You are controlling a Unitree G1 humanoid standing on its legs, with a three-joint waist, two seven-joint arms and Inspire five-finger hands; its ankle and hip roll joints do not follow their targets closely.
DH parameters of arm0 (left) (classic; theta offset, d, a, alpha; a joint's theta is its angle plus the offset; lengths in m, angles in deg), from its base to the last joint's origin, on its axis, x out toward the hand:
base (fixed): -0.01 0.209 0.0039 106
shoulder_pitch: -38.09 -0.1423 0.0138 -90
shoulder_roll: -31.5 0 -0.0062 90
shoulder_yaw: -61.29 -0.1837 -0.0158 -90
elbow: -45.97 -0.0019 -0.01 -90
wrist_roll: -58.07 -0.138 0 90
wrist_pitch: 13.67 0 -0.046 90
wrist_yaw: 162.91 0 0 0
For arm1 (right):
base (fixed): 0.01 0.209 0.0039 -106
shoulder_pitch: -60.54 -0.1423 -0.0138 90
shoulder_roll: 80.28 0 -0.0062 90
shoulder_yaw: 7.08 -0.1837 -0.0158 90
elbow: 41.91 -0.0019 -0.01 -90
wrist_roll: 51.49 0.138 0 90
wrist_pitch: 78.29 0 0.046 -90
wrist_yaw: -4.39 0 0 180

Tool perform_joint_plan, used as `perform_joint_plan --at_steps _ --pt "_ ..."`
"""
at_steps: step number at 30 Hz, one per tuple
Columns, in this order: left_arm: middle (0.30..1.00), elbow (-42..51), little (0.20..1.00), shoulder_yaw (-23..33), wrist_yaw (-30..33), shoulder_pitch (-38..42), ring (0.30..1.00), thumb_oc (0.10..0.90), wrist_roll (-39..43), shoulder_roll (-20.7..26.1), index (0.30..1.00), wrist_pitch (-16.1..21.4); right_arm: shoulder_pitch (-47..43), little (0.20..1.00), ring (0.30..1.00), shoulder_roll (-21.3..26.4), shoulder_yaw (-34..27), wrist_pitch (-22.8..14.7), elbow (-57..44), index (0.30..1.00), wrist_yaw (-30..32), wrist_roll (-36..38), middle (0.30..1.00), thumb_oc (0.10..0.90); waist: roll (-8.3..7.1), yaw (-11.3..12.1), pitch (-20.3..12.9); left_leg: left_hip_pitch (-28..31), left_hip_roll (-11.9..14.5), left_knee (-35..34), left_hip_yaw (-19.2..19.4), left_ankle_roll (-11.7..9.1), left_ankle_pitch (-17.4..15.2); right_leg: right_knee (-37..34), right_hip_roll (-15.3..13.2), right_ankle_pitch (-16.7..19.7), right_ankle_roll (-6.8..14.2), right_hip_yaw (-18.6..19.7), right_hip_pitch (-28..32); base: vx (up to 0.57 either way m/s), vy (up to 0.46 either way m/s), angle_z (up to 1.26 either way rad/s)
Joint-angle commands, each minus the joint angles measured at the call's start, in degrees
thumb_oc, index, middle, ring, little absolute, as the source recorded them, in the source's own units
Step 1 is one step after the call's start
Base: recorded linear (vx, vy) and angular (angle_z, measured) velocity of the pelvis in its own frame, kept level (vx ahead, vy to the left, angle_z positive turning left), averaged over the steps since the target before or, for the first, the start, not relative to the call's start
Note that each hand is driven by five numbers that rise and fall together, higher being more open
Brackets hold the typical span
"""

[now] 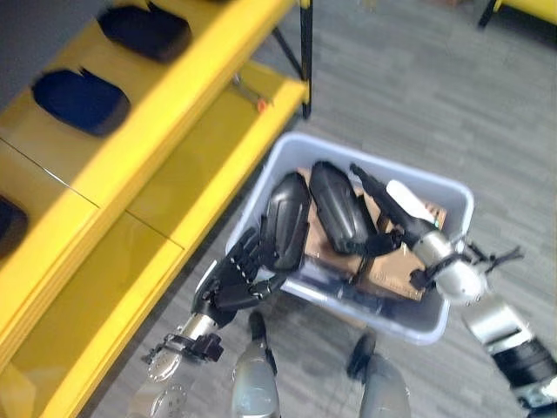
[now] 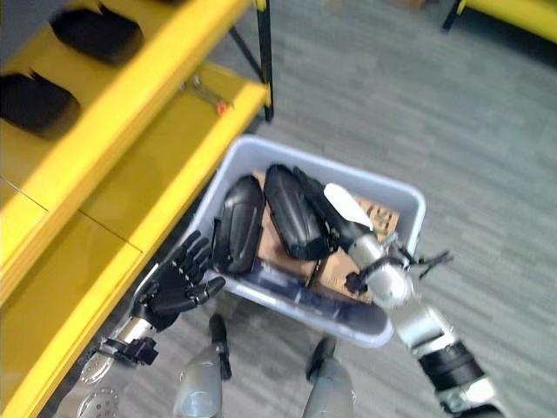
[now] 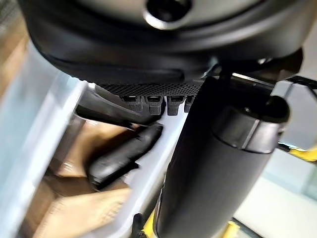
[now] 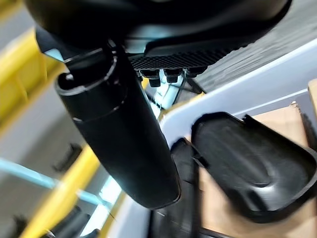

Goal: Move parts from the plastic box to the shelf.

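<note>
Pale grey plastic box (image 1: 452,202) on grey plank floor (image 1: 418,78), beside a yellow shelf (image 1: 174,113). No legible writing anywhere; brown cardboard (image 1: 396,266) lining the box bottom, faint print on it too small to read.

Left hand (image 1: 242,272) at the box's near-left corner, fingers loosely bent and spread, moving above the rim; nothing clearly held. Just past its fingertips, leaning upright against the inside wall, a black moulded part (image 1: 287,219), whether touched by the fingers cannot be told. Right beside that, a second black part (image 1: 339,207), longer and tilted toward the right hand.

Right hand (image 2: 335,213) reaching down into the box from the far-right side, white cover (image 2: 346,206) on the back of the hand, dark fingers extended alongside the second part; whether curled round it cannot be told. From the right wrist view, black part (image 4: 252,163) lying on cardboard just beyond the thumb, apart from it.

Beyond the left hand, the shelf's lower yellow board wide and bare but for a small tool with a red-orange end. On the upper level, three dark parts (image 1: 146,31) already lying in a row, well apart from both hands. Black shelf post (image 1: 306,61) standing just past the box's far-left corner. Open floor beyond the right hand.
</note>
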Motion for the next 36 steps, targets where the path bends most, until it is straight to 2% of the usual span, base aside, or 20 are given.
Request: perform_joint_plan --at_steps 1,5,7,8,10,12,13,14,16,22,23,26,28,29,30,31,33,34,35,36 --pt "1.0 8.5 1.0 -0.4 -3.3 0.3 1.0 0.9 -1.0 3.6 1.0 7.9 -7.2 1.0 1.0 4.7 -0.9 -2.0 -2.6 1.0 1.4 -1.0 1.0 0.9 -0.33 1.1 -0.4 -0.4 3.0 3.4 -4.0 0.5 -5.7 -1.4 -2.8 0.5 2.4 -3.1 1.4 -0.08 0.012 0.14" --pt "1.0 9.6 1.0 -2.0 -2.6 1.1 1.0 0.9 -0.9 4.3 1.0 8.3 -8.6 1.0 1.0 6.8 0.1 -1.8 -2.1 1.0 1.5 -3.2 1.0 0.9 -0.7 1.2 1.1 -2.3 3.2 4.1 -4.5 0.4 -5.5 -0.3 -3.0 0.5 2.3 -3.0 -0.3 -0.05 0.006 0.06" --pt "1.0 9.7 1.0 -3.1 -2.4 1.9 1.0 0.9 -0.3 4.3 1.0 7.7 -8.9 1.0 1.0 7.7 0.8 -0.9 -2.1 1.0 1.6 -4.9 1.0 0.9 -1.1 1.2 1.5 -3.6 3.3 4.5 -4.5 0.2 -5.4 -0.1 -2.8 0.5 2.2 -3.2 -1.1 0.0 0.0 0.0" --pt "1.0 9.8 1.0 -3.4 -2.5 2.0 1.0 0.9 1.8 4.3 1.0 6.1 -8.7 1.0 1.0 8.2 1.0 -0.1 -1.8 1.0 1.3 -5.2 1.0 0.9 -1.28 1.1 1.5 -4.4 3.5 4.7 -4.5 0.2 -5.3 0.3 -2.7 0.3 2.2 -3.2 -1.8 0.0 0.0 0.0" --pt "1.0 9.4 1.0 -3.6 -0.9 1.9 1.0 0.9 2.9 4.1 1.0 6.0 -8.5 1.0 1.0 8.6 1.2 0.8 -1.7 1.0 1.1 -6.7 1.0 0.9 -1.64 1.2 1.5 -5.4 3.6 5.1 -4.4 0.3 -5.4 0.6 -2.6 0.3 2.2 -3.4 -2.7 -0.02 -0.016 0.01" --pt "1.0 7.7 1.0 -2.3 1.5 2.5 1.0 0.9 3.1 4.1 1.0 7.3 -8.1 1.0 1.0 8.9 2.0 0.1 -2.0 1.0 2.0 -10.0 1.0 0.9 -2.62 1.2 1.5 -7.9 3.6 6.3 -4.5 0.2 -5.5 1.3 -2.0 0.2 2.1 -3.9 -4.4 -0.04 -0.047 0.0" --pt "1.0 7.7 1.0 -2.3 1.5 2.5 1.0 0.9 3.1 4.1 1.0 7.3 -8.1 1.0 1.0 8.9 2.0 0.1 -2.0 1.0 2.0 -10.0 1.0 0.9 -2.62 1.2 1.5 -7.9 3.6 6.3 -4.5 0.2 -5.5 1.3 -2.0 0.2 2.1 -3.9 -4.4 -0.04 -0.087 0.0" --pt "1.0 7.2 1.0 -0.8 0.3 2.6 1.0 0.9 6.8 4.4 1.0 5.8 -7.7 1.0 1.0 9.8 1.9 1.3 -2.4 1.0 2.7 -12.8 1.0 0.9 -3.17 1.4 1.5 -10.3 3.7 7.4 -5.0 0.2 -5.5 2.5 -1.9 -0.1 1.9 -4.3 -6.3 -0.03 -0.066 0.03" --pt "1.0 7.6 1.0 0.0 -0.5 2.3 1.0 0.9 10.2 4.1 1.0 4.0 -7.8 1.0 1.0 10.4 2.2 2.2 -2.1 1.0 2.8 -14.6 1.0 0.9 -3.36 1.6 1.5 -11.3 3.7 7.7 -5.2 0.2 -5.6 2.7 -1.7 -0.3 1.8 -4.5 -7.0 -0.03 -0.071 0.05" --pt "1.0 8.2 1.0 1.7 -0.7 2.3 1.0 0.9 10.3 3.9 1.0 2.8 -9.7 1.0 1.0 11.4 3.3 2.7 -1.3 1.0 4.8 -19.2 1.0 0.9 -4.64 2.3 1.5 -15.5 4.1 7.9 -6.5 0.0 -4.9 3.3 -0.5 -0.3 1.6 -5.4 -10.2 -0.03 -0.067 0.05" --pt "1.0 8.3 1.0 1.8 -0.5 2.1 1.0 0.9 10.3 4.1 1.0 2.4 -10.0 1.0 1.0 11.6 3.8 3.0 -1.5 1.0 5.1 -19.1 1.0 0.9 -4.95 2.3 1.5 -15.2 4.0 8.2 -6.9 -0.6 -6.1 3.7 -0.6 -1.4 2.3 -5.1 -9.7 0.03 -0.066 0.0" --pt "1.0 8.9 1.0 1.2 0.3 3.5 1.0 0.9 9.1 4.2 1.0 2.5 -13.0 1.0 1.0 12.1 4.8 3.7 -2.3 1.0 8.4 -21.9 1.0 0.9 -5.36 2.6 1.5 -19.1 4.2 7.7 -7.6 -0.1 -4.3 3.0 -0.2 0.3 1.9 -5.3 -12.9 -0.07 -0.048 0.0" --pt "1.0 8.9 1.0 0.7 0.5 3.6 1.0 0.9 8.5 4.2 1.0 2.4 -13.7 1.0 1.0 11.9 5.1 3.9 -2.3 1.0 8.6 -23.6 1.0 0.9 -5.38 2.5 1.5 -19.0 4.0 8.1 -7.9 -0.6 -5.5 3.6 -0.3 -0.8 2.7 -4.8 -12.7 0.02 -0.004 0.02" --pt "1.0 9.1 1.0 0.5 0.8 3.8 1.0 0.9 9.4 4.0 1.0 2.0 -14.0 1.0 1.0 12.0 5.2 4.3 -2.5 1.0 8.7 -24.4 1.0 0.9 -5.37 2.5 1.5 -19.6 3.9 8.3 -8.1 -0.6 -5.5 3.7 -0.3 -0.8 2.7 -4.8 -13.2 -0.08 0.009 0.06" --pt "1.0 9.3 1.0 0.6 2.1 4.3 1.0 0.9 11.4 3.8 1.0 2.2 -14.7 1.0 1.0 12.2 5.2 4.3 -3.1 1.0 10.0 -24.3 1.0 0.9 -5.33 2.6 1.5 -21.3 3.9 8.0 -8.0 0.0 -4.1 3.2 0.0 0.4 2.0 -5.3 -14.6 -0.02 0.029 0.07" --pt "1.0 8.9 1.0 0.9 4.1 4.4 1.0 0.9 11.3 3.1 1.0 2.6 -14.6 1.0 1.0 10.6 5.1 6.1 -4.9 1.0 12.2 -24.2 1.0 0.9 -5.4 2.4 1.5 -21.3 3.4 8.4 -8.5 -0.6 -5.3 4.0 0.0 -0.6 2.8 -4.6 -14.9 -0.01 0.037 0.1" --pt "1.0 9.0 1.0 1.1 4.4 4.6 1.0 0.9 10.7 2.5 1.0 2.6 -14.0 1.0 1.0 9.2 3.4 5.5 -6.5 1.0 16.0 -23.1 1.0 0.9 -5.21 2.3 1.5 -22.3 3.1 8.3 -8.7 -0.5 -5.2 4.4 0.0 -0.7 2.7 -4.6 -16.0 -0.01 0.048 0.09" --pt "1.0 9.2 1.0 1.3 4.2 5.0 1.0 0.9 10.6 2.3 1.0 2.6 -14.0 1.0 1.0 8.8 2.0 3.6 -7.6 1.0 18.6 -23.1 1.0 0.9 -5.07 2.3 1.5 -23.7 3.1 8.0 -8.3 0.2 -4.0 4.2 0.2 0.3 2.0 -5.2 -17.4 -0.06 0.062 0.03" --pt "1.0 9.5 1.0 1.4 4.4 5.1 1.0 0.9 9.7 2.0 1.0 2.0 -13.6 1.0 1.0 7.4 0.3 1.9 -9.5 1.0 19.3 -22.6 1.0 0.9 -4.85 2.1 1.5 -23.9 2.9 8.2 -8.2 0.2 -4.2 4.5 0.4 0.2 1.9 -5.1 -17.7 -0.06 0.047 0.01" --pt "1.0 9.5 1.0 1.2 4.4 5.2 1.0 0.9 9.3 1.8 1.0 1.9 -13.5 1.0 1.0 7.1 0.0 1.7 -9.9 1.0 19.2 -22.3 1.0 0.9 -4.8 2.1 1.5 -23.9 2.8 8.3 -8.2 0.2 -4.2 4.6 0.4 0.2 1.9 -5.0 -17.8 0.01 0.045 -0.02"
